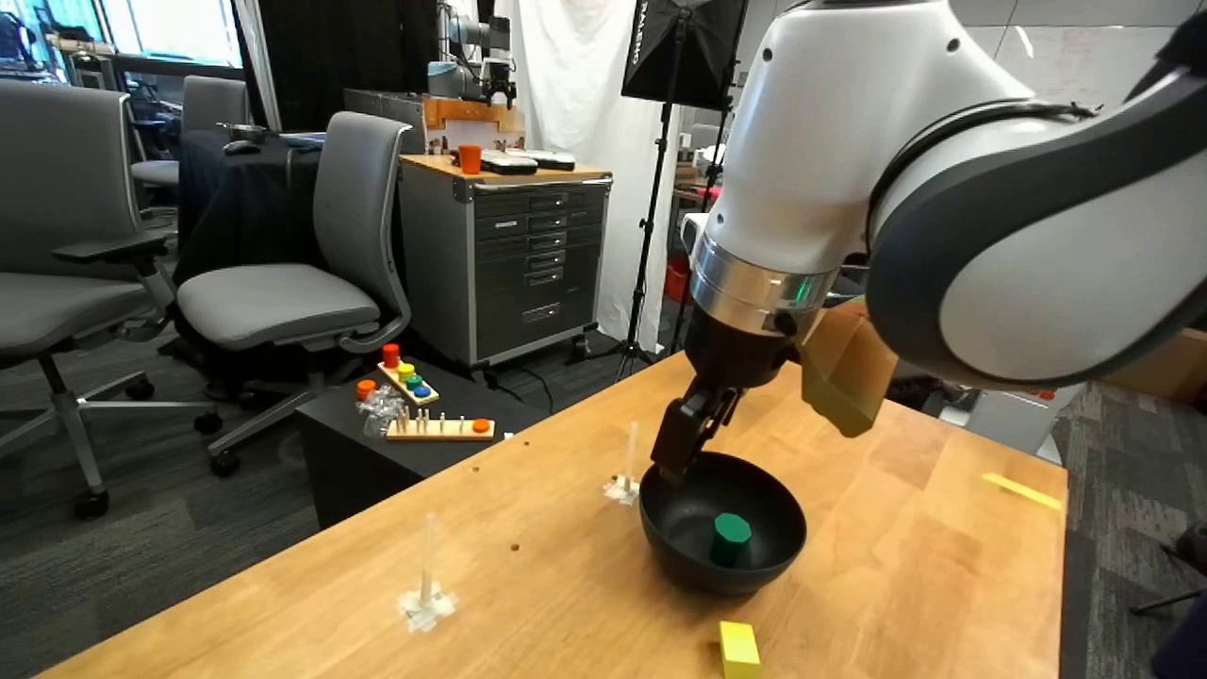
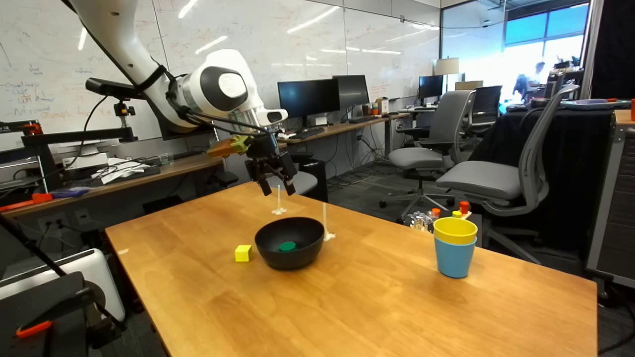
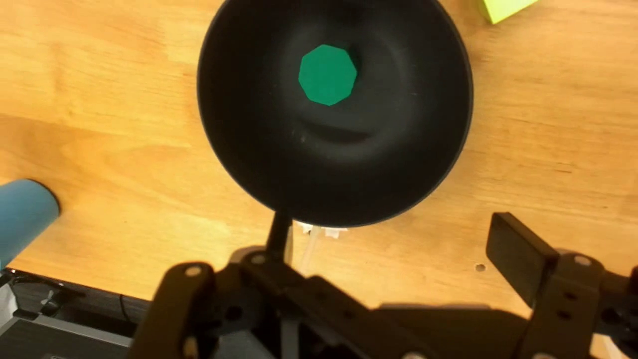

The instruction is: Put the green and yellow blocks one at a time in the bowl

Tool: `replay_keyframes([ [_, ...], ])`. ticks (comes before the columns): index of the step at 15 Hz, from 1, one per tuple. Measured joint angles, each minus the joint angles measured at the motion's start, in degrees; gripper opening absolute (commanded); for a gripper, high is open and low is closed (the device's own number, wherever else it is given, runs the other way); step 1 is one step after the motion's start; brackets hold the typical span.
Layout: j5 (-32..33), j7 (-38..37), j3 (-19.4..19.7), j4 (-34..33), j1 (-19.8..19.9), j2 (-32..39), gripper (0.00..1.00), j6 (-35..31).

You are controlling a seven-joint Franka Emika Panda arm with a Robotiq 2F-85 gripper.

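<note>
The green block [image 1: 731,539] stands inside the wide black bowl [image 1: 787,556] on the wooden table. The green block also shows in the wrist view [image 3: 327,75], near the middle of the bowl [image 3: 234,109]. The yellow block [image 2: 243,253] sits on the table beside the bowl [image 2: 290,262], a small gap away. It also shows at the bottom edge of an exterior view [image 1: 739,651] and is partly cut off in the wrist view [image 3: 506,7]. My gripper [image 2: 278,191] is open and empty, raised above the table near the bowl. Its fingers [image 3: 391,219] are wide apart.
Thin clear posts taped to the table stand near the bowl [image 2: 325,218] and farther along the edge [image 1: 429,561]. A yellow cup [image 2: 455,230] sits in a blue cup [image 2: 454,258] toward one side. A yellow tape strip [image 1: 1023,491] lies flat on the table.
</note>
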State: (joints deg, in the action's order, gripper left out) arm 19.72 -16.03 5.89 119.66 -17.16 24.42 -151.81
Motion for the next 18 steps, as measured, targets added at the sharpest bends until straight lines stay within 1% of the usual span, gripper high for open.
replay_keyframes([
  [2,0.0,-2.0,-0.4,1.7,-0.3,-2.2,1.0,1.3],
  [6,-3.3,-5.8,-2.1,5.1,-0.2,-6.5,1.0,6.8],
  [9,-8.9,-7.6,-4.4,6.9,0.3,-8.6,1.0,11.7],
  [12,-16.7,-8.6,-6.8,7.5,1.2,-9.1,1.0,16.0],
  [15,-22.9,-10.5,-7.9,8.2,2.1,-8.9,1.0,16.6],
  [18,-25.8,-13.2,-7.8,8.4,3.4,-8.3,1.0,16.1],
])
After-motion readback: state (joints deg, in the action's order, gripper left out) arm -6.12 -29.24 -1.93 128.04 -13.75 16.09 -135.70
